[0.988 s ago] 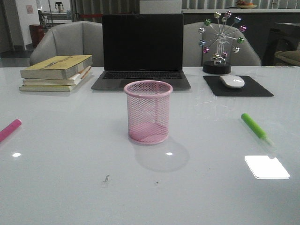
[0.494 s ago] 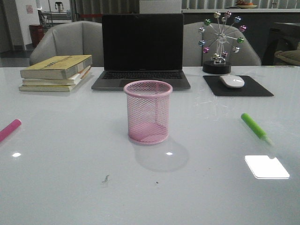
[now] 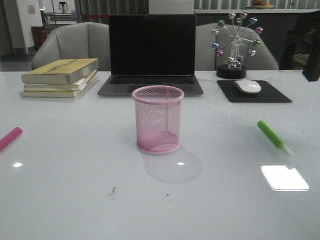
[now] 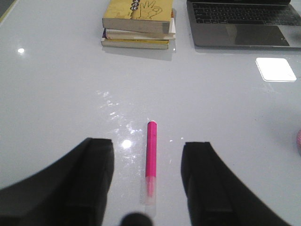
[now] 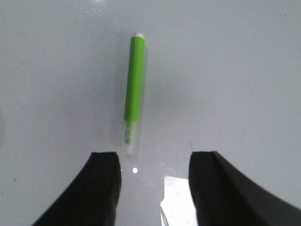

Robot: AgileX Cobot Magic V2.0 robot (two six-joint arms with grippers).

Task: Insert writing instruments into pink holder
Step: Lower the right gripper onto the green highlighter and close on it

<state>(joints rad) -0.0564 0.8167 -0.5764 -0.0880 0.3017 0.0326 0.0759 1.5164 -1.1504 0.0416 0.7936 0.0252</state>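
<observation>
Something dark has come in at the front view's right edge; both markers lie flat on the table, well apart from the cup [image 3: 158,119]. Each gripper, left [image 4: 147,183] and right [image 5: 154,188], hangs spread, still high above the table, not yet around pink marker [image 4: 151,155] or green marker [image 5: 133,80]

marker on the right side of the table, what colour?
Lime green marker with a pale clear cap end; clearest in the right wrist view.

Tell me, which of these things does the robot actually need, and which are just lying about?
Needed for the job:
pink mesh holder
green highlighter
pink highlighter

Just lying about:
laptop
stack of books
computer mouse
mouse pad
Ferris-wheel desk ornament
</observation>
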